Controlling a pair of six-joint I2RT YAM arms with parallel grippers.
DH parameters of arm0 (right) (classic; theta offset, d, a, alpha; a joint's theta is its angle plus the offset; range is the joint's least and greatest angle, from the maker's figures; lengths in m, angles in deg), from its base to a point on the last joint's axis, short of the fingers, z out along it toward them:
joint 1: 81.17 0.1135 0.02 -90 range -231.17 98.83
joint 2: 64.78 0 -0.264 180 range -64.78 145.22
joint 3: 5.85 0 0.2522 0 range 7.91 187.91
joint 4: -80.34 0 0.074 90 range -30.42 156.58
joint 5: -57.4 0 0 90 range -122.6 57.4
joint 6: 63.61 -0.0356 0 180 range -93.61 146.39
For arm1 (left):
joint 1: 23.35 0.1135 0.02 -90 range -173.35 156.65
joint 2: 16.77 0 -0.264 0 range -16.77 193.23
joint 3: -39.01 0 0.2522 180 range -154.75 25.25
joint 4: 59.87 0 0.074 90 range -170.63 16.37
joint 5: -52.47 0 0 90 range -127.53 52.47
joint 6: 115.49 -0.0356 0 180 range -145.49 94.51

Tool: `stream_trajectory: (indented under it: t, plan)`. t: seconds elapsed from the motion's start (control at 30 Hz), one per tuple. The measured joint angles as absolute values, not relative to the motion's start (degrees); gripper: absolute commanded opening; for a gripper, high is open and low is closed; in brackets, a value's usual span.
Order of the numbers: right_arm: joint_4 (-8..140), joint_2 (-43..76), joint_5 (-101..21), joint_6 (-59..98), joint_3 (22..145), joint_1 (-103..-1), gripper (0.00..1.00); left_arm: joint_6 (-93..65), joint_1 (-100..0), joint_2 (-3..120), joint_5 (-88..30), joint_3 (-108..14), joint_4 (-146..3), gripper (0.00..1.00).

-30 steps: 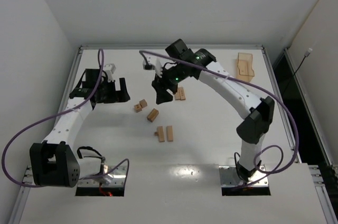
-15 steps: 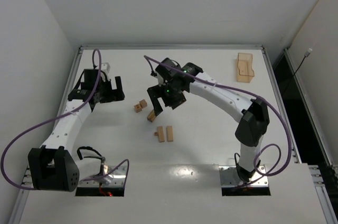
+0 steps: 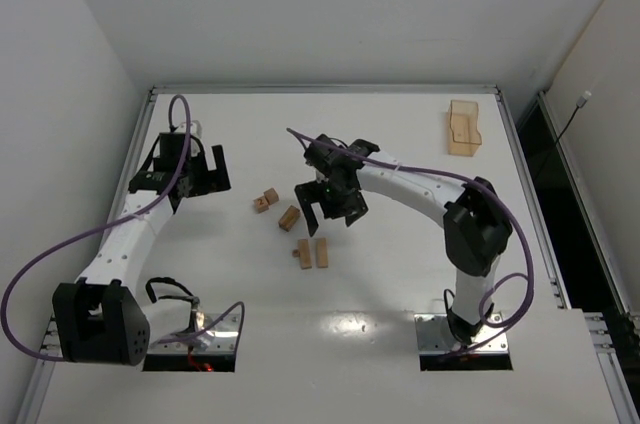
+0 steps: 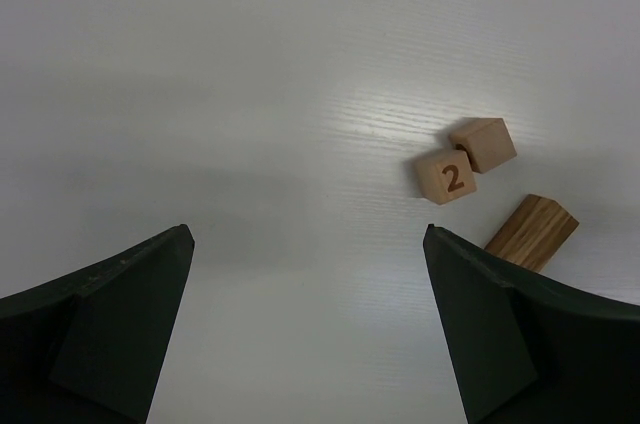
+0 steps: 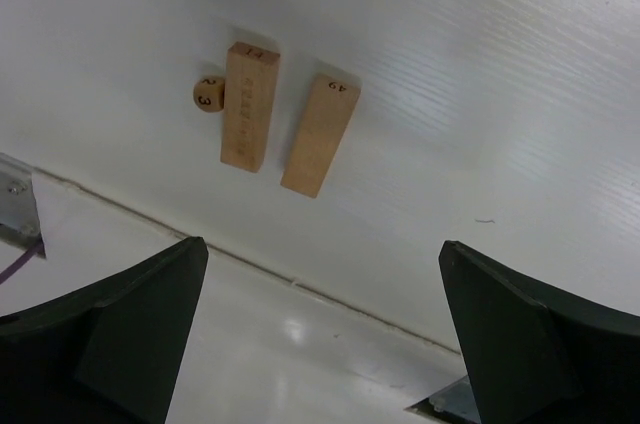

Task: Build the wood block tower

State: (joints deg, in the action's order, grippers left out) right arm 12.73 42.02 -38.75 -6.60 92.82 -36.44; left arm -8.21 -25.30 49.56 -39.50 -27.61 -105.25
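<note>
Several light-tan wood blocks lie loose on the white table. Two cubes (image 3: pixel 265 200) sit left of a short bar (image 3: pixel 289 217); two bars (image 3: pixel 321 252) lie side by side nearer me. No stacked tower shows. My right gripper (image 3: pixel 330 216) is open and empty, hovering just behind the two bars (image 5: pixel 249 106) (image 5: pixel 319 134); a tiny piece marked 3 (image 5: pixel 208 95) touches the left one. My left gripper (image 3: pixel 205 169) is open and empty, left of the cubes; its view shows the cube marked 2 (image 4: pixel 445 176), a second cube (image 4: pixel 483 142) and the bar (image 4: pixel 532 232).
A translucent orange-tan tray (image 3: pixel 463 129) stands at the back right. The table's raised rim (image 3: pixel 320 89) runs along the back. Purple cables loop from both arms. Metal base plates sit at the near edge (image 5: pixel 15 204).
My right arm has swung toward me and lowered, from the back-centre blocks to above the bar and the pair. My left gripper has shifted slightly left.
</note>
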Motion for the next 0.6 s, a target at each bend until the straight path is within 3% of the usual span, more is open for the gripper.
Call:
stream_trajectory:
  t: [0.23, 0.27, 0.37, 0.6]
  plan:
    - [15.53, 46.04, -35.52, -8.97, 96.90, -33.25, 1.00, -7.73, -25.30, 50.56, -40.29, -27.61, -105.25, 1.00]
    - [15.83, 46.55, -35.34, -9.25, 96.93, -32.84, 0.91, -7.67, -25.30, 50.54, -40.29, -27.61, -105.27, 1.00]
    - [15.99, 48.38, -34.90, -9.77, 96.97, -31.37, 0.83, -7.41, -25.30, 50.52, -40.25, -27.61, -105.25, 1.00]
    - [16.27, 51.77, -33.66, -10.58, 96.18, -27.94, 0.84, -7.36, -25.30, 50.45, -40.07, -27.61, -105.25, 1.00]
